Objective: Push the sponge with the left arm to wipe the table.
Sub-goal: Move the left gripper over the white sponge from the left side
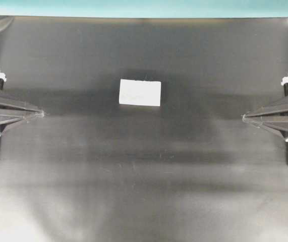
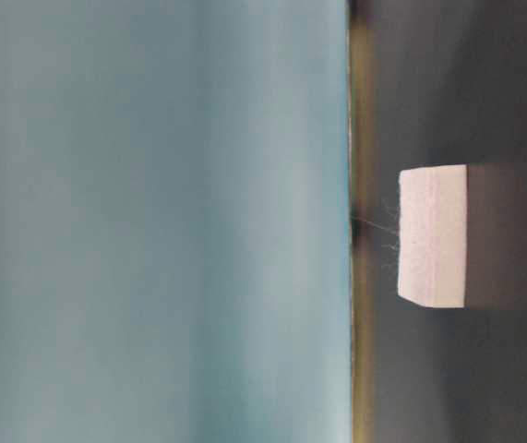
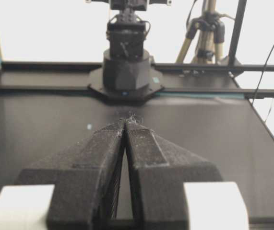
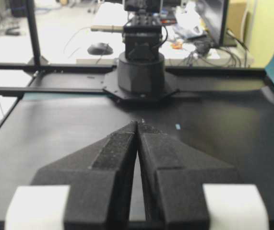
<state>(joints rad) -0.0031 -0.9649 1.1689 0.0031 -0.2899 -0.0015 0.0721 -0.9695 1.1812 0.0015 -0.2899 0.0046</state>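
Observation:
The white rectangular sponge lies flat on the black table, slightly behind its middle. It also shows in the table-level view, with loose fibres on one side. My left gripper is shut and empty at the left edge, pointing inward, well apart from the sponge. My right gripper is shut and empty at the right edge, also apart from the sponge. In the left wrist view the left gripper has its tips together, with some fluff on them. In the right wrist view the right gripper is shut too. Neither wrist view shows the sponge.
A teal strip runs along the table's far edge. Each wrist view shows the opposite arm's base at the far side of the table. A black frame rail borders the table behind it.

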